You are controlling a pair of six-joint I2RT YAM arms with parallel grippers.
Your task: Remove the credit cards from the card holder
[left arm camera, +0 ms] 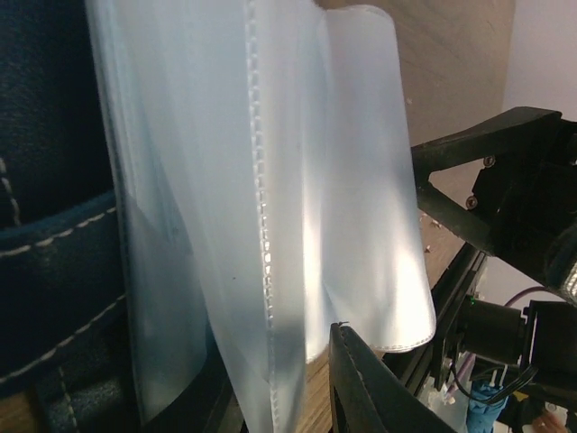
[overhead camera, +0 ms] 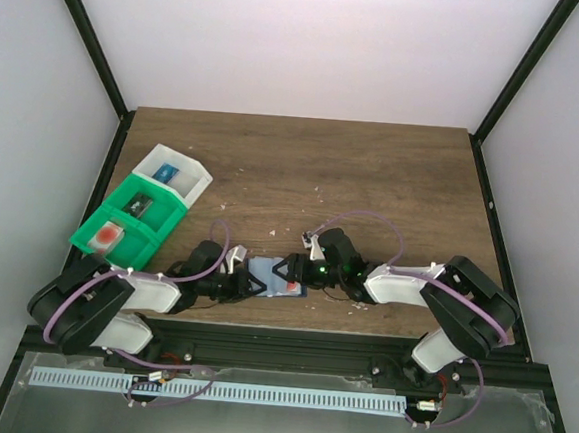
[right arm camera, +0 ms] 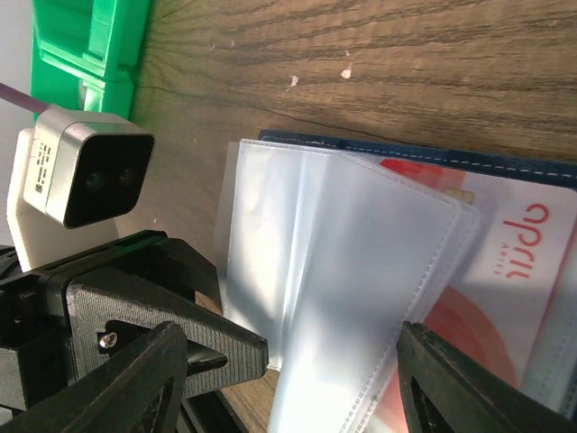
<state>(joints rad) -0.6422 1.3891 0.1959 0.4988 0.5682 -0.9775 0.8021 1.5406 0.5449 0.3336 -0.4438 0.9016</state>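
the small flat blue-grey folding card holder [overhead camera: 268, 273] lies open on the brown wooden table [overhead camera: 373, 173] close to its near edge, between the two arms, with its fan of clear plastic sleeves [right arm camera: 343, 262] lifted off the navy stitched panel [left arm camera: 45, 225]. the left gripper [overhead camera: 256, 282] reaches in from the left at the holder's left edge; in the left wrist view the sleeves run down into the narrow gap between its black fingers [left arm camera: 361, 388], so it stands nearly closed, not yet pinching the sleeves. the right gripper [overhead camera: 287, 270] comes in from the right at the holder's far right corner, its jaws spread wide on either side of the sleeve fan, clamping nothing. a thin pale pinkish-white credit card with a red-orange blotch and red lettering [right arm camera: 514, 262] sits in the holder, partly covered by the sleeves. in the right wrist view the tip of the left gripper's finger rests on the sleeves' left edge, below the white and black wrist camera [right arm camera: 81, 171]. well to the left on the table stands a green plastic bin [overhead camera: 180, 211] joined to a white plastic bin [overhead camera: 200, 177]; another pale credit card with a red blotch [overhead camera: 108, 232] lies in the green bin's nearest compartment
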